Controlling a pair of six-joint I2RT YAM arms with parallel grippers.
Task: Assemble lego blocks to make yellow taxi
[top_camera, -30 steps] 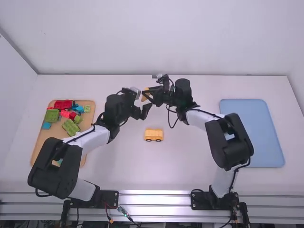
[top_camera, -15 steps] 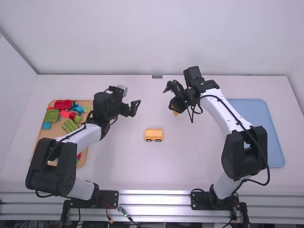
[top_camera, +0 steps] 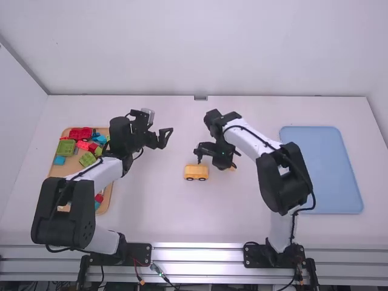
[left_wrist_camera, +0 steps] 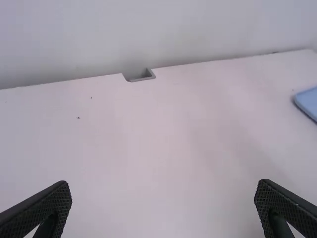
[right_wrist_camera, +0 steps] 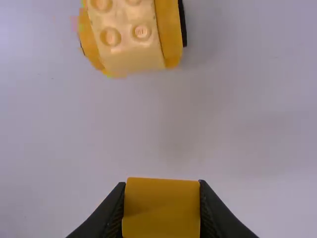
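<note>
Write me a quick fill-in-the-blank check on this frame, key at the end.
The pincer holding a yellow plastic block belongs to the ____ arm.
The left pincer holds ____.
The yellow plastic car base stands with its studs facing ____.
In the high view, the tan rectangular tray of colourful toy blocks lies toward the ____ side of the white table.

Missing words: right; nothing; up; left.
</note>
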